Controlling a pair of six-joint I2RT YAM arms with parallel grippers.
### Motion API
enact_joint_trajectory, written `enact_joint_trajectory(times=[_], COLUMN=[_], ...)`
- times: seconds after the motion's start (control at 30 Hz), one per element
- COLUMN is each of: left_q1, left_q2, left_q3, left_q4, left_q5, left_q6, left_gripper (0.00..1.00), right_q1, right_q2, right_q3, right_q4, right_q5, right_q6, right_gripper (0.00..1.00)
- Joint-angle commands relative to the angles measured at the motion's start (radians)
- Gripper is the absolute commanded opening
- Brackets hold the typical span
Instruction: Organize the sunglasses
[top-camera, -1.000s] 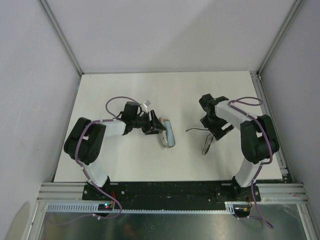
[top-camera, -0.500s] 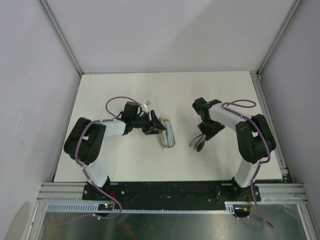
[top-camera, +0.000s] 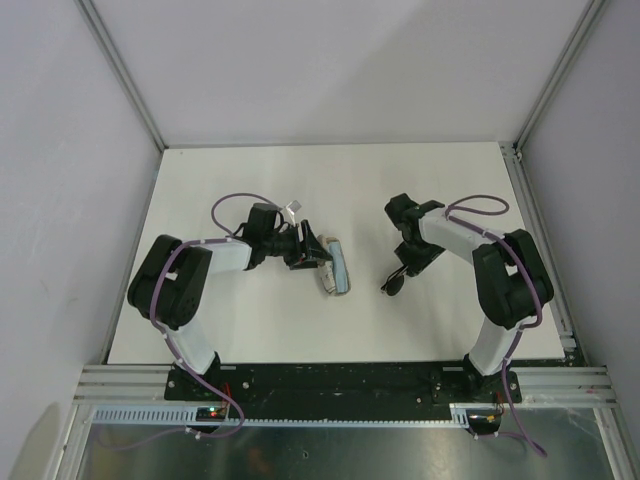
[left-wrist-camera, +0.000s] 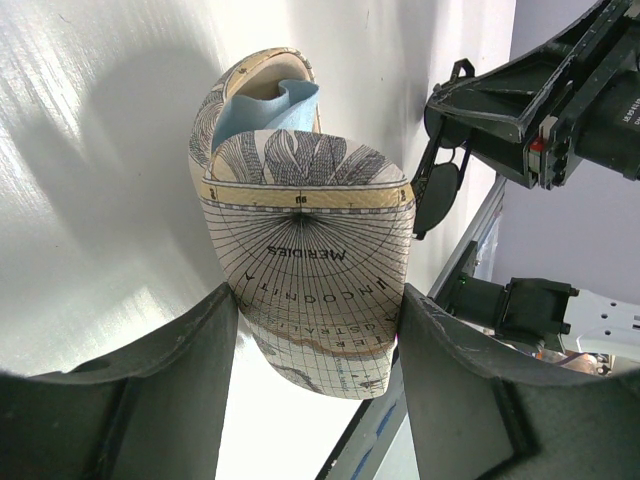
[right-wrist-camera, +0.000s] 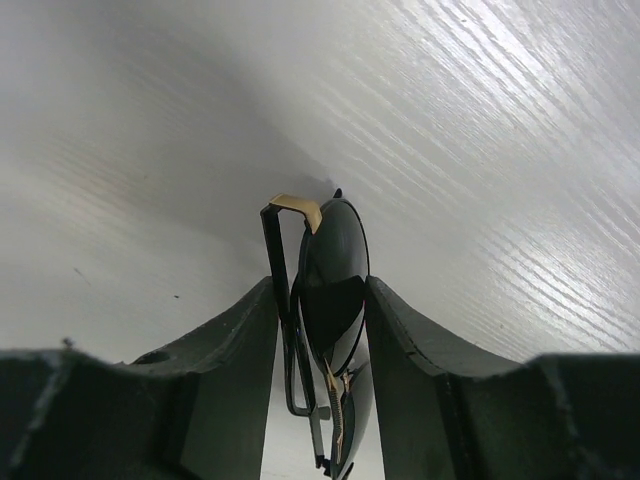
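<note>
On the white tabletop (top-camera: 300, 190) the right gripper (top-camera: 405, 272) is clamped on the folded sunglasses (top-camera: 393, 284), a thin black wire frame with dark lenses. From its wrist camera the two black fingers (right-wrist-camera: 245, 330) press the frame from either side, and the sunglasses (right-wrist-camera: 335, 260) stick out past the fingertips towards the table, with a small gold-coloured tip at the far end. They sit low over the surface; I cannot tell whether they touch it.

To their left, near but apart, the left gripper (top-camera: 318, 258) grips an open beige-grey oval case printed with old map lines (top-camera: 338, 268). In the left wrist view its fingers (left-wrist-camera: 200, 330) pinch the nearer half of the case (left-wrist-camera: 310, 290) on both sides, and a light blue cloth (left-wrist-camera: 265, 105) lies folded in the farther half. Beyond the case that camera also catches the sunglasses (left-wrist-camera: 440, 190) hanging from the right gripper (left-wrist-camera: 445, 150).
</note>
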Motion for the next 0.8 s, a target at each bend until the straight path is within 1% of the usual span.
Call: enact_joint_trajectory(times=[0.0, 0.13, 0.3, 0.4, 0.6, 0.73, 0.77], left_q1=[-0.011, -0.012, -0.012, -0.011, -0.011, -0.013, -0.012], left_q2=[-0.012, -0.012, -0.01, -0.007, 0.002, 0.003, 0.003], left_q3=[-0.02, -0.021, -0.023, -0.022, -0.019, -0.018, -0.017], left_q4=[-0.05, -0.052, -0.054, -0.055, -0.058, -0.062, -0.062], left_q5=[-0.042, -0.046, -0.051, -0.052, -0.049, -0.046, -0.046], left_q6=[0.072, 0.074, 0.075, 0.075, 0.075, 0.071, 0.071], left_gripper=[0.52, 0.52, 0.52, 0.52, 0.52, 0.52, 0.52], right_q1=[0.005, 0.014, 0.027, 0.029, 0.029, 0.021, 0.018], right_q2=[-0.039, -0.044, -0.052, -0.078, -0.117, -0.108, -0.105], right_q3=[-0.014, -0.038, -0.07, -0.108, -0.168, -0.178, -0.179], right_q4=[0.061, 0.153, 0.296, 0.382, 0.504, 0.547, 0.554], right_q5=[0.012, -0.033, -0.131, -0.2, -0.317, -0.404, -0.435], right_q6=[-0.092, -0.203, -0.441, -0.53, -0.654, -0.723, -0.736], right_gripper=[0.45, 0.43, 0.43, 0.43, 0.42, 0.4, 0.39])
